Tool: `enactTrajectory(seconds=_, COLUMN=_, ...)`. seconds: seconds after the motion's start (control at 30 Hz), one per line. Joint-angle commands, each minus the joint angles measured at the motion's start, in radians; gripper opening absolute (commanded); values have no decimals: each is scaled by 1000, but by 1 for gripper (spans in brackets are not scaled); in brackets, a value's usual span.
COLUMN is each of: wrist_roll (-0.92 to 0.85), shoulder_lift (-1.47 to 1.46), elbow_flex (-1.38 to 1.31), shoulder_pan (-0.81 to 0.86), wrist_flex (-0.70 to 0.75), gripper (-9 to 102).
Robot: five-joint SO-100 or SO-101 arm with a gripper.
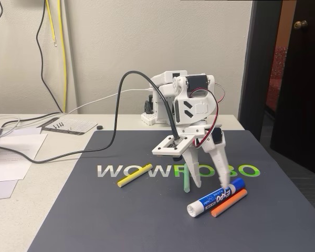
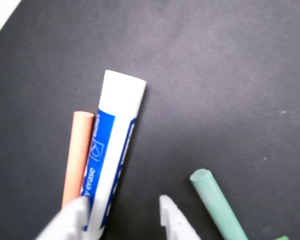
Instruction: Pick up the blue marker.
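Fixed view: off-white bench [image 1: 52, 157] carries a large dark grey rectangular mat [image 1: 147, 220] with WOWROBO lettering [image 1: 178, 170] in white and green. White plastic arm [image 1: 191, 105] stands at the mat's far edge, bent forward and down, black cable [image 1: 118, 105] looping from it to the left. Loose white paper sheets [image 1: 10, 157] lie on the bench left of the mat.

Fingers [image 1: 214, 182] are white, pointed, spread apart, tips down at the mat. Right-hand fingertip [image 1: 227, 184] sits at the blue cap end of the thick white-barrelled Expo marker with blue label [image 1: 216, 197]; contact with the cap can't be told. Left-hand fingertip is beside the thin light-green stick [image 1: 186, 180].

Marker lies flat on the mat, front right, angled, white end toward the camera, cap end away to the right. Thin orange stick [image 1: 229, 203] lies parallel along its right side, touching or just beside it. Thin yellow stick [image 1: 134, 178] lies well apart to the left, across the lettering.

Wrist view: fingers [image 2: 122, 212] enter from the bottom edge, apart, the marker's lower end partly between them. Marker [image 2: 115, 150] runs up from the left fingertip [image 2: 72, 217], which overlaps its lower end. Orange stick [image 2: 77, 155] is tight against its left side. Green stick [image 2: 217, 205] lies right of the other fingertip, angled to the lower right.
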Motion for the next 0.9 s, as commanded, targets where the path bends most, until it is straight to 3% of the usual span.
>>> enactTrajectory(seconds=0.0, wrist_roll=-12, shoulder_lift=14, elbow_flex=-6, shoulder_pan=6, wrist_flex=12, gripper=13)
enactTrajectory(seconds=0.87, wrist_roll=0, shoulder_lift=14, elbow_flex=-12, shoulder_pan=-81, wrist_flex=26, gripper=23)
